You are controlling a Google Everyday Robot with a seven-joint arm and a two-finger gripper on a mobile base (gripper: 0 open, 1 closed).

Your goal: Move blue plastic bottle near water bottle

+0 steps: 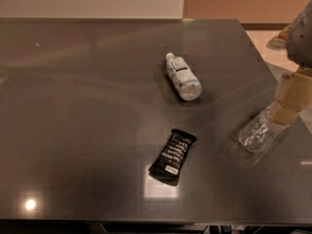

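Note:
The blue plastic bottle [182, 77] lies on its side near the middle of the dark table [87, 106], its white cap pointing to the far left and its white and dark-blue label facing up. The water bottle [256, 133], clear and ribbed, lies near the table's right edge. Its neck and cap are hidden behind my gripper [288, 104]. The gripper, with beige parts, hangs at the right edge of the view, in front of the water bottle's upper end and well to the right of the blue plastic bottle.
A black snack bar wrapper [173, 157] lies in front of the blue plastic bottle, near the table's front centre. The table's right edge runs close past the water bottle. A pale floor shows beyond it.

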